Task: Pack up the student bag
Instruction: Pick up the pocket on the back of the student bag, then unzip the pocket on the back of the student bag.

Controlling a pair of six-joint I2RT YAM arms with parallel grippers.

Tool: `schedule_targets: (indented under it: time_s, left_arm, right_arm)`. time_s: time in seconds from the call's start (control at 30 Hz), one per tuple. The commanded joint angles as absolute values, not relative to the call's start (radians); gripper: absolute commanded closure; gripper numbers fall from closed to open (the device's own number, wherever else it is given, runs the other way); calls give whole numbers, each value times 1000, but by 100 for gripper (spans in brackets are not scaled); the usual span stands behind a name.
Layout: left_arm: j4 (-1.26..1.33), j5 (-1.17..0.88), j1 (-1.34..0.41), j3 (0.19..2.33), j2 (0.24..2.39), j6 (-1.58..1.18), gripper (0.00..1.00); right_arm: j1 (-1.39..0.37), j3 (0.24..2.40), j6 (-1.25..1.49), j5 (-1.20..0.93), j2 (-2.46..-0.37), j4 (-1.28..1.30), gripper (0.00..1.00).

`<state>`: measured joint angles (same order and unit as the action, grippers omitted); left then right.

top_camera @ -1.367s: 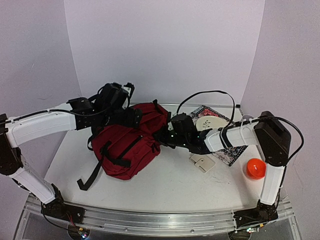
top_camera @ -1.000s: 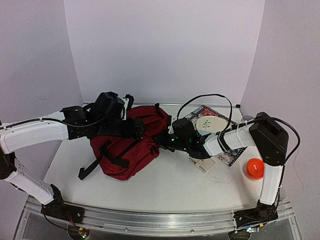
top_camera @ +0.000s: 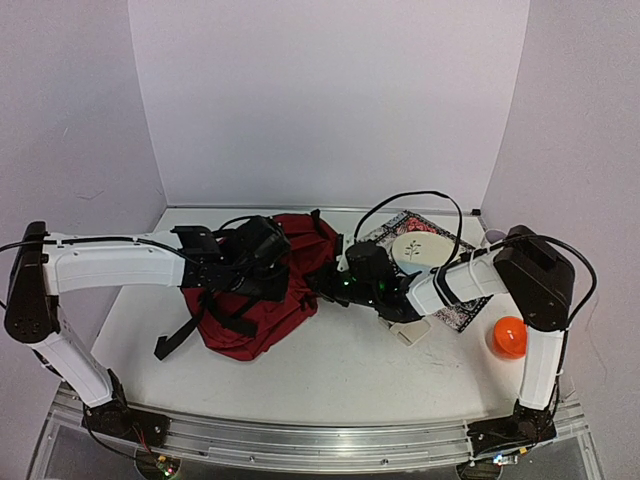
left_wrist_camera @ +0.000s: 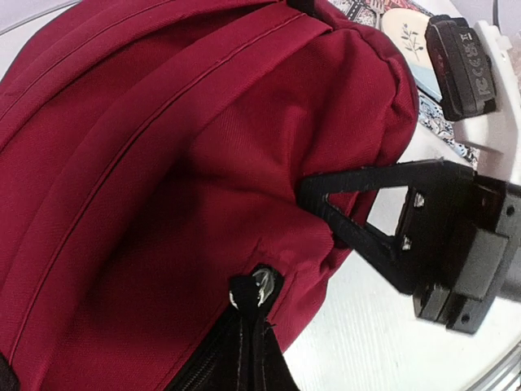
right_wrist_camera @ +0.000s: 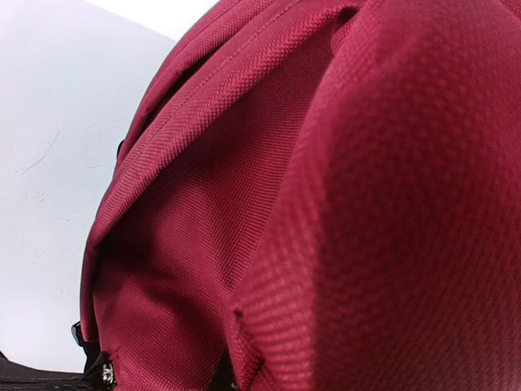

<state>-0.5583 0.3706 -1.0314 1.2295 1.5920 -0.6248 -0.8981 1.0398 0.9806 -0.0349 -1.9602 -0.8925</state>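
Bag (top_camera: 250, 325) is lying on the table (top_camera: 330, 370), directly under the left gripper (top_camera: 283, 272) and just ahead of the right gripper (left_wrist_camera: 313, 197). Right gripper is pinching a fold of the bag's side, jaws closed tight. Left gripper is sitting fully closed at the zip pull (left_wrist_camera: 259, 287); whether it is gripping it is unclear.

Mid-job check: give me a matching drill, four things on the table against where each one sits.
1 backpack
2 ball
3 round plate
4 beige pad

A on the patterned mat
B far right of the table
C left of centre
D just off the mat's near edge

Pairs: 1-C, 2-B, 3-A, 4-D
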Motion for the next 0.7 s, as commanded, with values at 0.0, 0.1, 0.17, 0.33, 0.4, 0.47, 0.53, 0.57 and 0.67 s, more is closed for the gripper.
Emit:
schedule_targets:
  time_s: [0.0, 0.1, 0.17, 0.33, 0.4, 0.47, 0.53, 0.57, 0.67]
  left_arm:
    - [-585, 343, -1037, 1153, 1485, -660, 100]
    - [-597, 309, -1038, 1057, 1415, -701, 100]
    - [-606, 285, -1039, 997, 1368, -730, 100]
    - [-641, 217, -1042, 855, 1251, -816, 100]
    - [-675, 209, -1043, 810, 1197, -859, 100]
    - [-710, 207, -1043, 774, 1149, -902, 100]
    - [-738, 204, -1043, 746, 1110, -941, 100]
    - [-750, 204, -1043, 735, 1092, -958, 100]
    - [-769, 217, -1043, 715, 1057, -987, 100]
  right_arm:
    - [-891, 1021, 956, -73, -1967, -910, 100]
    - [-863, 1009, 951, -66, -1959, -908, 100]
    - [-840, 1004, 951, -67, -1954, -908, 100]
    - [-766, 1004, 940, -75, -1945, -906, 100]
    - [-739, 1009, 936, -84, -1945, -901, 100]
    - [-713, 1018, 932, -90, -1947, -892, 100]
    - [-693, 1030, 925, -99, -1951, -879, 100]
    - [-689, 1038, 920, -104, -1955, -872, 100]
    - [-688, 1067, 904, -140, -1967, -850, 100]
